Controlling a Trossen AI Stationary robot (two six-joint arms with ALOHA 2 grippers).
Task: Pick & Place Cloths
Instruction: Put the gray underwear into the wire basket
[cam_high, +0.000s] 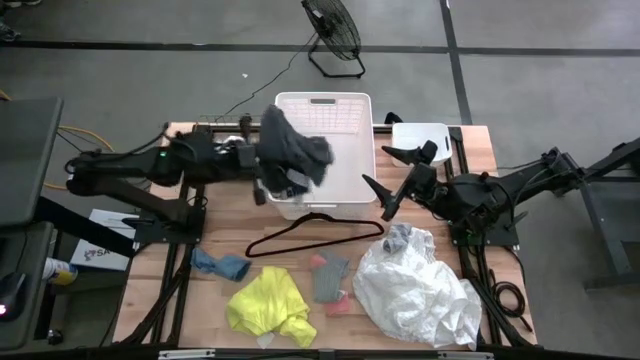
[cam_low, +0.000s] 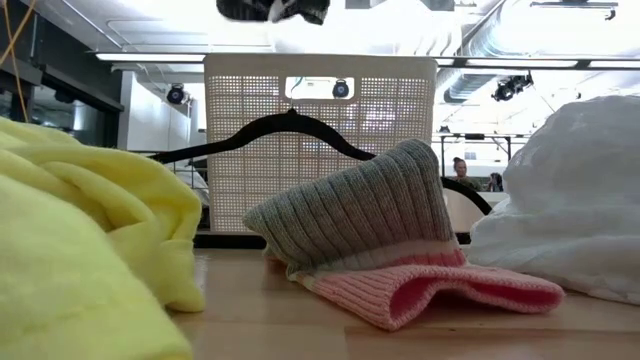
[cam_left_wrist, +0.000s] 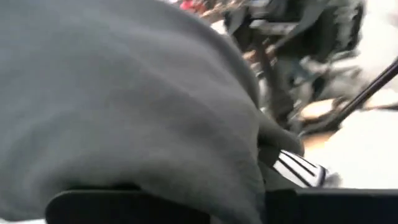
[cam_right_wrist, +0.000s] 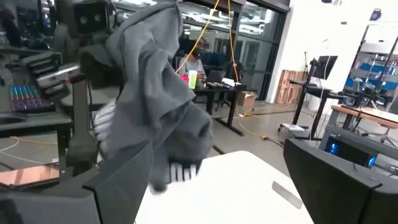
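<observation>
While the left tool (cam_high: 272, 172) pinches the dark grey cloth (cam_high: 292, 150) above the basket (cam_high: 355, 115), little looks placed yet. Blue (cam_high: 222, 265), yellow (cam_high: 268, 305), pink-grey (cam_high: 330, 280) and white (cam_high: 420, 290) cloths remain on the desk (cam_high: 200, 300); the right tool (cam_high: 392, 172) hovers spread.

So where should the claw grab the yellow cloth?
Probably from straight above, pinching the bunched ridge in the middle of the yellow cloth. It lies crumpled on the table, apart from the blue piece, so a raised fold gives the fingers something to close on. The open right claw is free.
</observation>
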